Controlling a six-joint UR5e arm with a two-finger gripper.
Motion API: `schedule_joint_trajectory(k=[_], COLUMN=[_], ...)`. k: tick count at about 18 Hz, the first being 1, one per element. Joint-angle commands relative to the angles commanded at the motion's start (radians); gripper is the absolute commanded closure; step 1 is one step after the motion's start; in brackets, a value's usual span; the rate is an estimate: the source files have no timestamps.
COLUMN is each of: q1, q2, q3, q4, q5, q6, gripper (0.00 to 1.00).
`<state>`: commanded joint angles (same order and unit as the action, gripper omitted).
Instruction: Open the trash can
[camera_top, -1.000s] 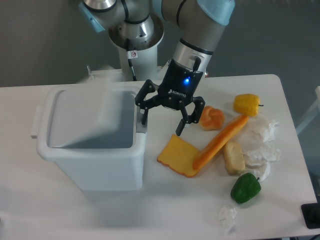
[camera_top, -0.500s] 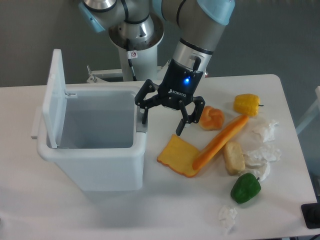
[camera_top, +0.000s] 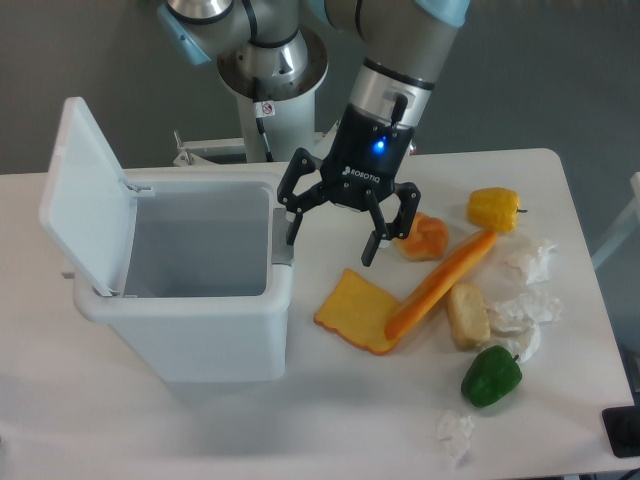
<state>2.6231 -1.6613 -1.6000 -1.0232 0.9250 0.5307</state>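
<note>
At the bin: trash can lid stands open, tilted back.
Pincer: fingers apart, holding nothing.
My step: I lift straight up, clear of the rim.

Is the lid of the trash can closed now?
No, the lid of the trash can stands raised at its left side, and the empty inside is visible.
</note>
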Motion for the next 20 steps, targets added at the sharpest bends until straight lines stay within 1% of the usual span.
schedule_joint_trajectory(k=[5,7,10,12,14,18,20], q1=[0.029,0.044,0.048,0.048,0.049,0.051,0.051], q2=[0.0,0.002,0.009,0.012,0.018,0.031,0.032], q3=[0.063,0.069,0.071,0.072,0.072,0.066,0.065], q4=[0.002,0.002,0.002,0.002,0.002,0.0,-0.002], q5=[0.005,0.006,0.078,0.098,0.121,0.239,0.268], q6=[0.003,0.031,0.072,0.101,0.147,0.288,0.345], gripper=[0.0,0.0,0.0,0.0,0.0,0.0,0.0])
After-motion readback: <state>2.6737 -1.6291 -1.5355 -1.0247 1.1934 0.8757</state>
